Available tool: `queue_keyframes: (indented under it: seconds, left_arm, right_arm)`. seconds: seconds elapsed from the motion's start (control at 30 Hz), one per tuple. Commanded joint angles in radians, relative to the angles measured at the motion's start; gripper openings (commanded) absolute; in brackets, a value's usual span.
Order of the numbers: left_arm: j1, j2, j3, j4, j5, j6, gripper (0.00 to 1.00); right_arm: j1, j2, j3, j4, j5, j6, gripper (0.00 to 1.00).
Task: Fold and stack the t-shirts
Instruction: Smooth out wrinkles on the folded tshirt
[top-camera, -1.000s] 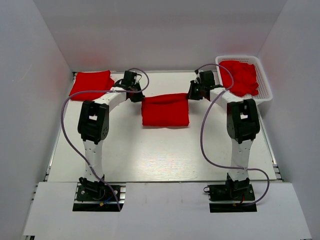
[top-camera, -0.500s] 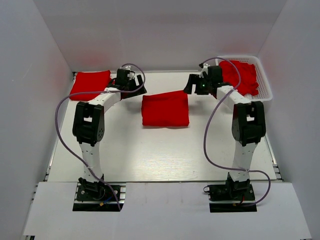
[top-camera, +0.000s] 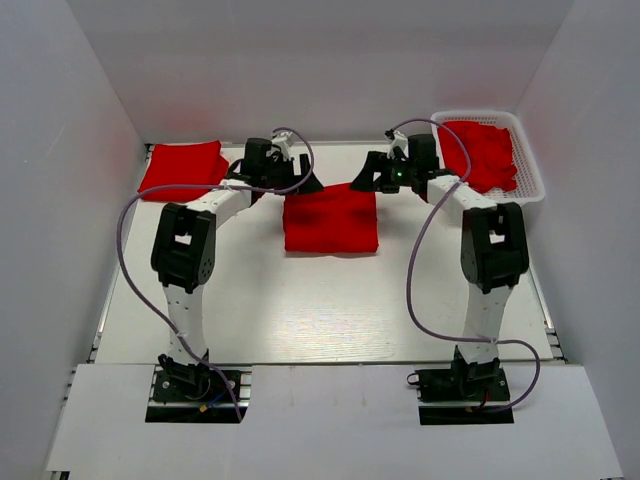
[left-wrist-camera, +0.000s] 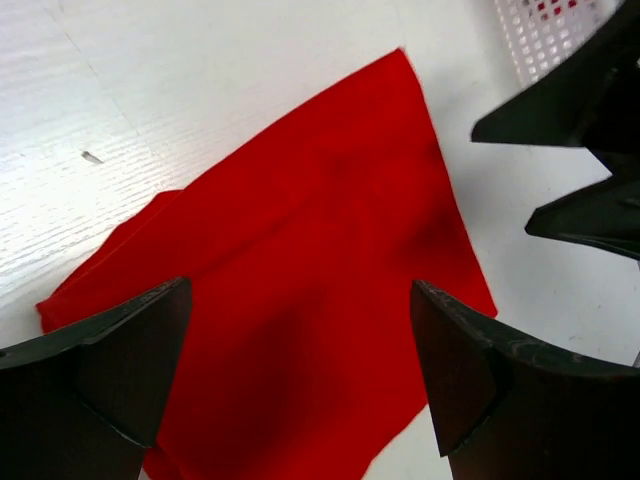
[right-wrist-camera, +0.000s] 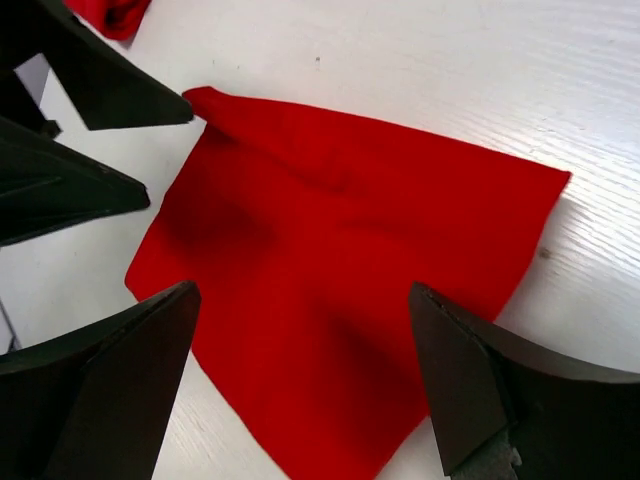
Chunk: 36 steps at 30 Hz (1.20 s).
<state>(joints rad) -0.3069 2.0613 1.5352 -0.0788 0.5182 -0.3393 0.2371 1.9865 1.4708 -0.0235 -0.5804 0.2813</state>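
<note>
A folded red t-shirt (top-camera: 330, 220) lies flat in the middle of the table, also seen in the left wrist view (left-wrist-camera: 300, 350) and the right wrist view (right-wrist-camera: 340, 260). My left gripper (top-camera: 305, 185) hovers over its far left corner, open, nothing between the fingers (left-wrist-camera: 300, 285). My right gripper (top-camera: 365, 181) hovers over the far right corner, open and empty too (right-wrist-camera: 300, 290). The two grippers face each other across the shirt's far edge. Another folded red t-shirt (top-camera: 182, 166) rests at the back left. Crumpled red t-shirts (top-camera: 490, 155) fill the basket.
A white mesh basket (top-camera: 480, 113) stands at the back right corner against the wall; its corner shows in the left wrist view (left-wrist-camera: 545, 25). White walls close in the table on the left, back and right. Purple cables loop off both arms.
Both grippers have opened and let go of the middle shirt. They rose and moved inward along its far edge. The shirt now lies flat.
</note>
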Motion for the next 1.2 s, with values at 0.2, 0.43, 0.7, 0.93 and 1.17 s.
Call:
queue_keyframes:
  seconds: [0.2, 0.43, 0.7, 0.93, 1.17]
  left_arm:
    - [0.037, 0.152, 0.048, 0.159, 0.064, 0.019, 1.0]
    - [0.046, 0.249, 0.121, 0.174, 0.036, -0.036, 1.0]
    - [0.083, 0.209, 0.055, 0.272, 0.135, -0.075, 1.0]
    - [0.071, 0.097, 0.161, 0.241, 0.152, -0.075, 1.0]
    - [0.048, -0.101, -0.042, 0.218, 0.129, -0.012, 1.0]
  right_arm:
    - [-0.012, 0.209, 0.163, 0.131, -0.115, 0.052, 0.9]
    - [-0.021, 0.322, 0.221, 0.051, -0.018, 0.009, 0.9]
    - [-0.032, 0.333, 0.264, -0.045, 0.03, -0.027, 0.9]
    - [-0.03, 0.183, 0.267, -0.064, 0.042, -0.096, 0.9]
    - [-0.012, -0.044, 0.074, -0.001, -0.013, -0.077, 0.9]
